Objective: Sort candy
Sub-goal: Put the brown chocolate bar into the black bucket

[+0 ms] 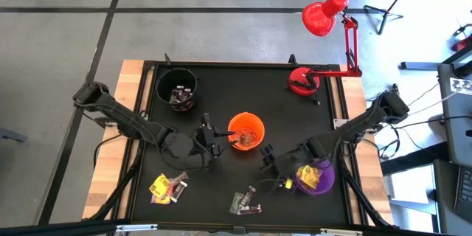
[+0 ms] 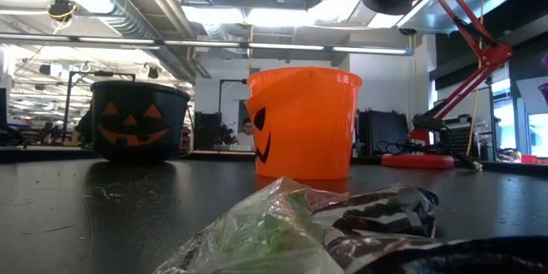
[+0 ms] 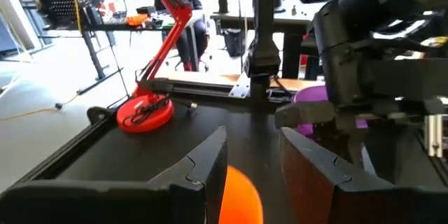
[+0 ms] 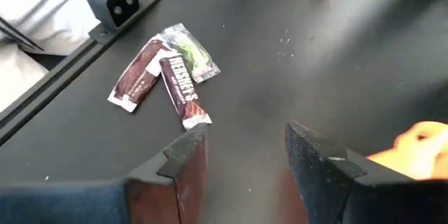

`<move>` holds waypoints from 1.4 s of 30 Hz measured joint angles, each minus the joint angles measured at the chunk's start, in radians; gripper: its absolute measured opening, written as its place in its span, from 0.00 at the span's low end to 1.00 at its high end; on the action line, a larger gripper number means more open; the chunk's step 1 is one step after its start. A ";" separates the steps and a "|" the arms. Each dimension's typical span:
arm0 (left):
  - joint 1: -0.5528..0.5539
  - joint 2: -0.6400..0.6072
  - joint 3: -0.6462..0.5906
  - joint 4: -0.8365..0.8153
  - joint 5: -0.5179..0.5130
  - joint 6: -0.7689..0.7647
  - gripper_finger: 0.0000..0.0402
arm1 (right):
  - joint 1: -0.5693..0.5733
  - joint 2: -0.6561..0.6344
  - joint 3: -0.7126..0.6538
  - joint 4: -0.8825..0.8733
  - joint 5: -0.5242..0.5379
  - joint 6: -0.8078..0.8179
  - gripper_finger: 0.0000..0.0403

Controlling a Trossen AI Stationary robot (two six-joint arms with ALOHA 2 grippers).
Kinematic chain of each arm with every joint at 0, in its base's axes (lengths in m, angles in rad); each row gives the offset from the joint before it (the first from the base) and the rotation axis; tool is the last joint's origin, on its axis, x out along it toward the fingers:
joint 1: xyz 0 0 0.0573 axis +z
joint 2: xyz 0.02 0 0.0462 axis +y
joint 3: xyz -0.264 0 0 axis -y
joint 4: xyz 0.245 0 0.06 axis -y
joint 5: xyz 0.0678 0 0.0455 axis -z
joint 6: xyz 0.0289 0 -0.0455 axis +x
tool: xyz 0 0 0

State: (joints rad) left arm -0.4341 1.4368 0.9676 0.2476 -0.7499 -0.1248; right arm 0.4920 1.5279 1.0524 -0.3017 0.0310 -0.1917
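Right gripper [image 4: 241, 157], fingers spread & empty, should move left and toward the near edge to get over the near brown wrapped candy bars [image 4: 164, 77], w/ left gripper [image 3: 252, 175] spread by the orange plastic bucket [image 1: 245, 131].

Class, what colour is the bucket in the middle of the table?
Orange bucket, with a black jack-o'-lantern face; the low view shows it best.
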 joint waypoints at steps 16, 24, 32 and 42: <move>0.001 -0.028 -0.051 0.019 -0.106 -0.078 0.30 | -0.043 0.252 0.200 -0.114 -0.277 0.053 0.46; 0.001 -0.026 -0.051 0.019 -0.077 -0.084 0.30 | -0.041 0.251 0.201 -0.110 -0.297 0.006 0.46; 0.001 -0.026 -0.051 0.034 -0.086 -0.086 0.30 | -0.084 0.251 0.200 -0.104 -0.200 0.013 0.46; 0.001 -0.026 -0.050 0.030 -0.086 -0.130 0.30 | -0.069 0.349 0.200 0.007 -0.181 0.061 0.46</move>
State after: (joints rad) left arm -0.4333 1.4109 0.9173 0.2775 -0.8360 -0.2546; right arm 0.4227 1.8767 1.2522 -0.2944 -0.1503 -0.1311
